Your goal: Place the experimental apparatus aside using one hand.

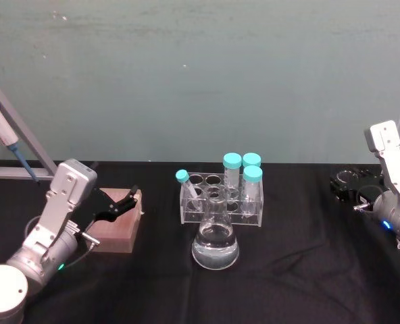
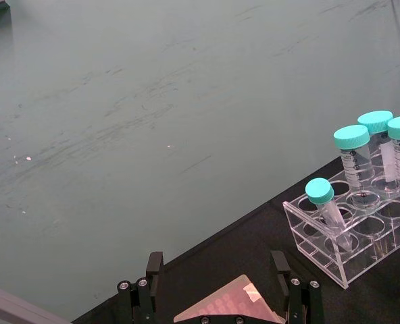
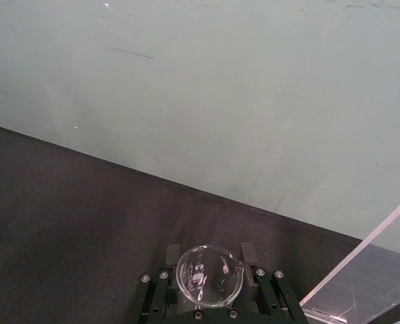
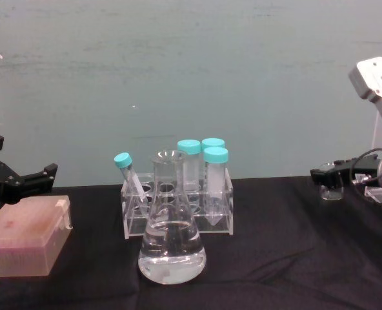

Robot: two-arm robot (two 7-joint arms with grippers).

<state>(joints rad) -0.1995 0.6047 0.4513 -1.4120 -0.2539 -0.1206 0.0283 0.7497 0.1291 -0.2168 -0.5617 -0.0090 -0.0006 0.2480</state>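
Setting-aside step: at the right edge the right gripper (image 4: 331, 175) pinches the small beaker (image 4: 331, 192), seemingly just over the table (image 4: 275, 258); next it should lower and release. The left gripper (image 1: 128, 201) waits spread, lower left.

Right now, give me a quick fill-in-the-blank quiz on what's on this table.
1. The rack holds ___ capped tubes.
2. The conical flask stands in ___ of the rack, nearer the robot.
3. The right hand is shut on a small glass ___.
4. The left hand hovers open above the ___ box.

Missing words: four; front; beaker; pink.
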